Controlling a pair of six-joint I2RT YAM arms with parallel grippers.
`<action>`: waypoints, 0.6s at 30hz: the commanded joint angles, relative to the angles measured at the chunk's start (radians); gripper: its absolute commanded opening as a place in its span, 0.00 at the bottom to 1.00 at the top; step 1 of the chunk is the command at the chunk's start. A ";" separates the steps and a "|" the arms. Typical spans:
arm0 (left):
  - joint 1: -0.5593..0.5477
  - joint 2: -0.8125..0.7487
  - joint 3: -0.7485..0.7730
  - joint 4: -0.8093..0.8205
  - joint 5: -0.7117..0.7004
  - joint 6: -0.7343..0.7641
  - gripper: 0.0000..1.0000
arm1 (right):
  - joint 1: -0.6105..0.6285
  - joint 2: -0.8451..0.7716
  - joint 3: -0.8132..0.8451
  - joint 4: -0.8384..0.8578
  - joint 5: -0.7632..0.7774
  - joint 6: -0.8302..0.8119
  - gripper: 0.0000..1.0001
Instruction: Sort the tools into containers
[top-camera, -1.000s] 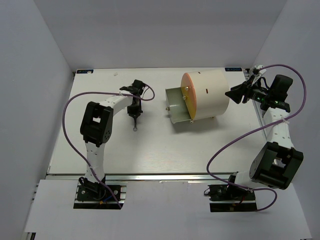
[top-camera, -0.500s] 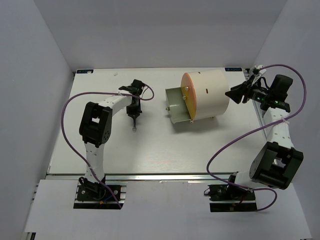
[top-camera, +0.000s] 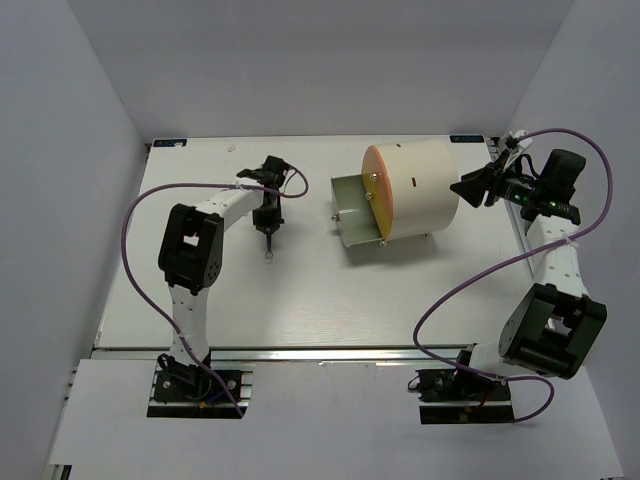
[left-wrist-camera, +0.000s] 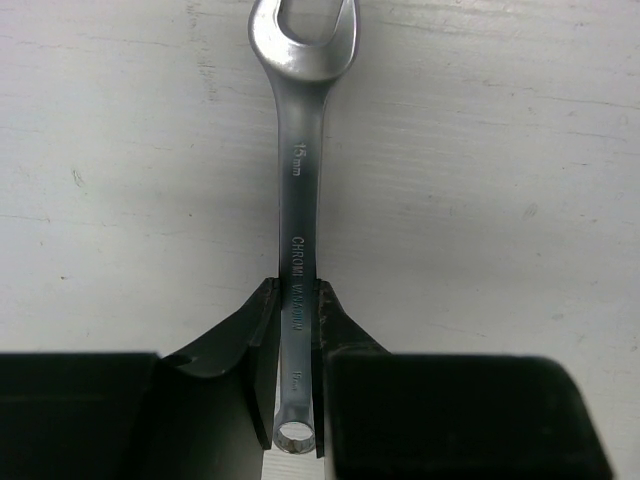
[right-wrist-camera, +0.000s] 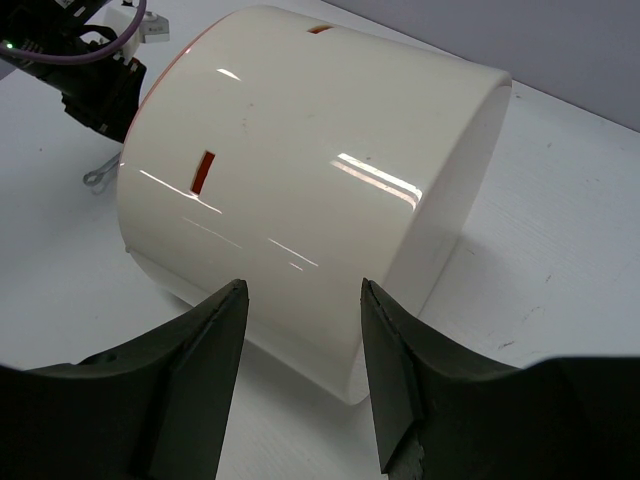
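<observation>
The left tool (left-wrist-camera: 297, 300) is found closed on the shank of the silver wrench (left-wrist-camera: 300, 150), gripped near its ring end. The open-ended head is seen projecting ahead of the fingers over the table (left-wrist-camera: 500, 150); whether the wrench rests on the table cannot be told. In the overhead view the wrench is located left of the white drum (top-camera: 420, 185), well apart from it. A pale grey-green drawer (top-camera: 352, 205) is seen standing out from the drum's orange face (top-camera: 378, 195). The right tool (right-wrist-camera: 302, 295) is held half open and empty, near the drum's rear end.
</observation>
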 joint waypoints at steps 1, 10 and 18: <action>0.002 -0.083 0.044 0.000 -0.008 -0.005 0.00 | -0.007 -0.002 -0.010 0.007 -0.017 -0.011 0.55; 0.002 -0.093 0.091 -0.022 -0.008 -0.005 0.00 | -0.007 -0.001 -0.007 0.007 -0.019 -0.009 0.55; 0.002 -0.094 0.130 -0.028 0.000 -0.006 0.00 | -0.007 0.001 -0.007 0.007 -0.019 -0.011 0.55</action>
